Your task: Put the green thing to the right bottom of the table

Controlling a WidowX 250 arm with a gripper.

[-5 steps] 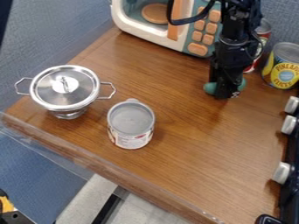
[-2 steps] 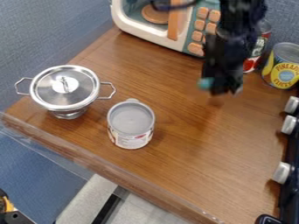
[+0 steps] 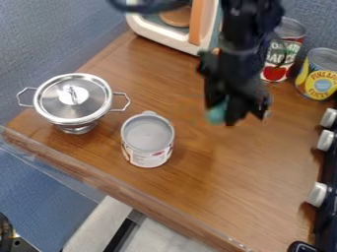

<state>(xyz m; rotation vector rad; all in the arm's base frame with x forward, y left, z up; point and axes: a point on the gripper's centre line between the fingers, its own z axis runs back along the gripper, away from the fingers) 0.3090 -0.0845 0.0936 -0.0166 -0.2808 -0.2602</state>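
Black gripper (image 3: 227, 115), angular and jointed, clamped on smooth, rounded green thing (image 3: 217, 112), both over wood-grain table (image 3: 197, 184), right of centre. Next, ribbed grey-lidded can (image 3: 147, 140), cylindrical, upright. Farther left, shiny metal pot (image 3: 74, 102), round lid, angular wire handles. Behind gripper, cylindrical red-labelled can (image 3: 283, 50), metal top.

The arm (image 3: 247, 39) is black, made up of chunky, angular segments with uneven outlines and a narrower section between bulkier parts. A thick, dark cable (image 3: 148, 7) forms a rounded loop. A thin, dark wire (image 3: 284, 51) curves out at one side. The gripper (image 3: 238, 114) is black too, with jagged contours and small pale specks (image 3: 266, 104); finer details are blurred.
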